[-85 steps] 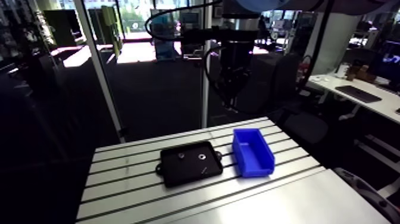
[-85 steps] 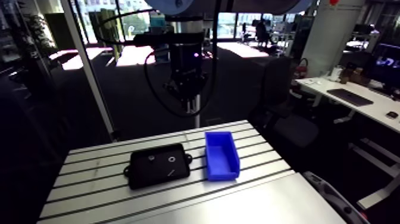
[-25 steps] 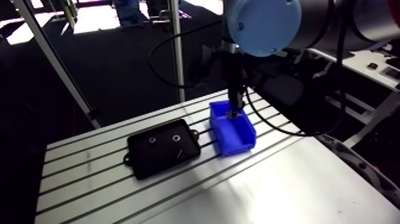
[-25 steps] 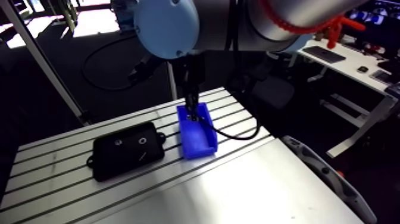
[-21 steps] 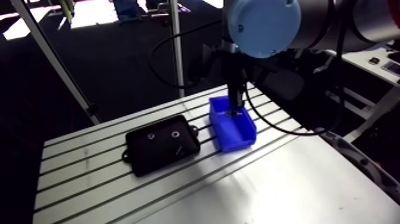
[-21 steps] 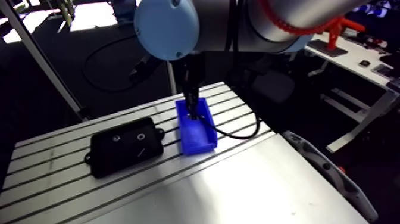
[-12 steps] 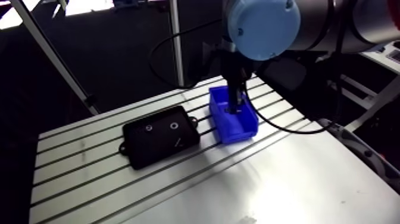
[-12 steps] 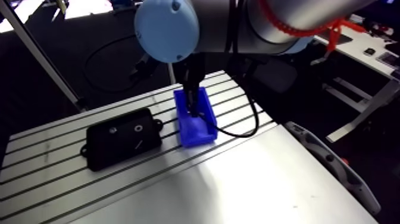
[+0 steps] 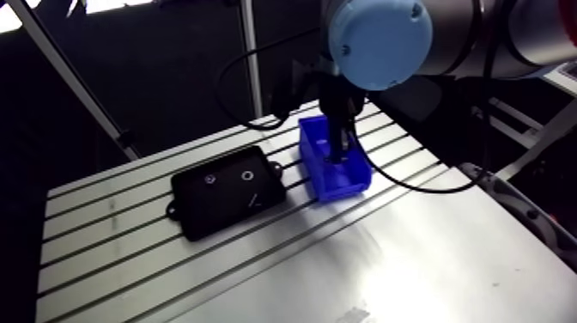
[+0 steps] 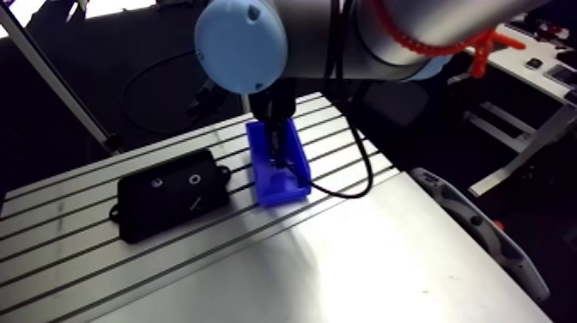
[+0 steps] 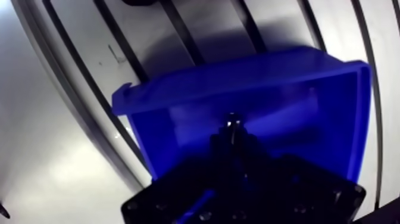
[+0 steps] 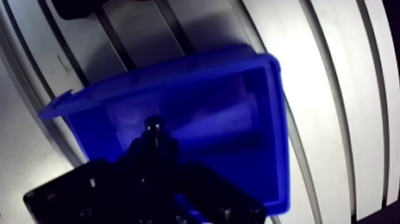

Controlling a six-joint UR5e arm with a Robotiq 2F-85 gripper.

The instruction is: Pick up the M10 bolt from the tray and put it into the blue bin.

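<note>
The blue bin (image 9: 314, 163) stands on the slotted table just right of the black tray (image 9: 215, 213). My gripper (image 9: 336, 160) reaches down into the bin, its tips below the rim. In the wrist view the two dark fingers (image 11: 221, 149) are pressed together over the bin's floor (image 11: 297, 113). A small dark bolt with a shiny end (image 11: 232, 119) is pinched at their tips. The tray holds two small round parts (image 9: 247, 175) and a thin slanted piece (image 9: 256, 203).
The bin's blue walls (image 12: 271, 119) close in around the gripper on all sides. Slotted aluminium table (image 9: 112, 258) stretches left of the tray, and a smooth metal plate (image 9: 412, 258) covers the near right.
Earlier the gripper hung high above the table behind the bin. It has since come down into the bin and sunk a little deeper just before now. The camera shifted with the arm.
</note>
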